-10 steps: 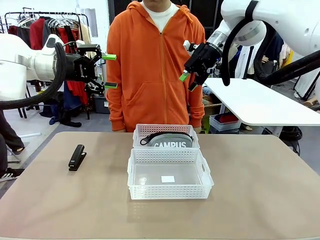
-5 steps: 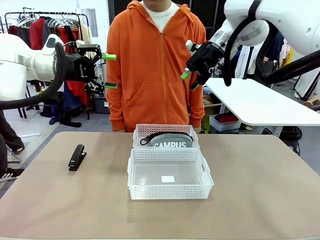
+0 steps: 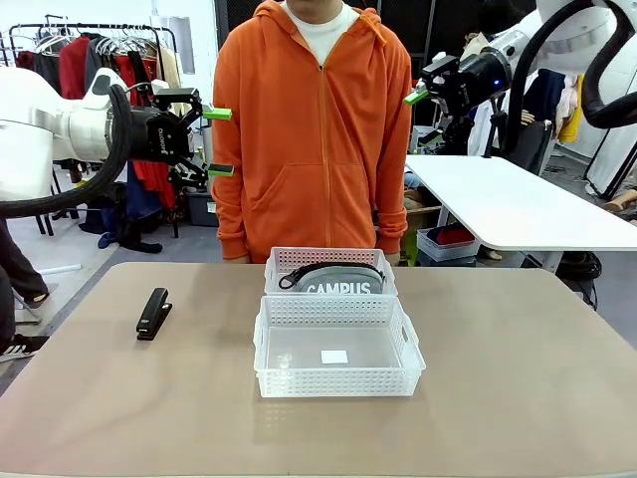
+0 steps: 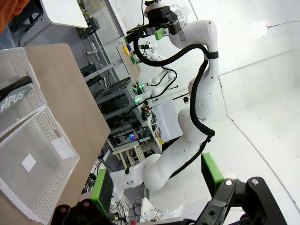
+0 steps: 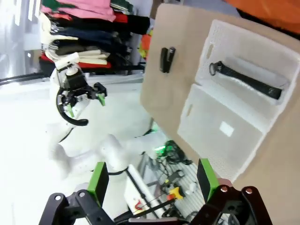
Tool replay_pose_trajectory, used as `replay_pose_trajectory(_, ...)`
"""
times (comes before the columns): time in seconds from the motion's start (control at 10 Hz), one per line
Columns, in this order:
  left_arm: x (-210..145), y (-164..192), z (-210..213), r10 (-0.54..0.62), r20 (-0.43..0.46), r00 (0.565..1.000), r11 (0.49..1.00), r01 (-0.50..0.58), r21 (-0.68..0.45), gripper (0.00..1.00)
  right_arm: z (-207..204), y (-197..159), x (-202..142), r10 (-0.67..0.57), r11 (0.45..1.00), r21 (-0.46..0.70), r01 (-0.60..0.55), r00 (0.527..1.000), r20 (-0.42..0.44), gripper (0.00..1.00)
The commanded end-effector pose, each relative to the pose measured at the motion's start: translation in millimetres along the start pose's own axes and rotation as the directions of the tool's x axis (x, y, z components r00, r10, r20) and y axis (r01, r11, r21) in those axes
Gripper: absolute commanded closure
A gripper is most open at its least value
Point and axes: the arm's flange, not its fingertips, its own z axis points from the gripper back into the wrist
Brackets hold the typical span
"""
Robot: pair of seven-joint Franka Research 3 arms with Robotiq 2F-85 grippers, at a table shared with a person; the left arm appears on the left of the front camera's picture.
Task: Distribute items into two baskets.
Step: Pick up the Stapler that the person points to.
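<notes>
Front view, stapler: the stapler (image 3: 153, 314) lies on the table (image 3: 518, 398) at the left, well apart from both baskets. I judge it the one item left to place.
Front view, baskets: the pouch (image 3: 333, 281) already lies in the far basket (image 3: 328, 255). The near basket (image 3: 338, 382) has a white label (image 3: 334, 357) inside and no item that I can see.
Front view, my fingers: my left gripper (image 3: 218, 141) is spread and empty, high at the far left. My right gripper (image 3: 422, 118) is spread and empty, high at the far right.
Front view, my move: I should take my left arm down over the stapler's middle, close my fingers across its narrow sides, then lower it into the near basket.
Left wrist view: my pads (image 4: 103, 190) stand wide apart on nothing, with both baskets at the left edge.
Right wrist view: my pads (image 5: 206, 176) stand apart and empty, with the stapler, pouch and baskets well away.
Change: my right gripper has swung right, away from the person's orange sleeve (image 3: 393, 149). The left gripper, stapler and pouch have not moved.
</notes>
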Motion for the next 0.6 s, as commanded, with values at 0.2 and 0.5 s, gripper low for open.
replay_pose_trajectory(0.2, -1, -2, 1, -0.006, -0.006, 1.000, 1.000, 0.006, -0.003, 0.00, 24, -16, -46, -0.053, 0.986, 0.164, 0.029, 0.988, 0.148, 0.00)
replay_pose_trajectory(0.5, -1, -2, 1, -0.006, -0.006, 1.000, 1.000, 0.006, -0.003, 0.00, 37, -18, -68, -0.033, 0.982, 0.189, -0.006, 0.979, 0.203, 0.00)
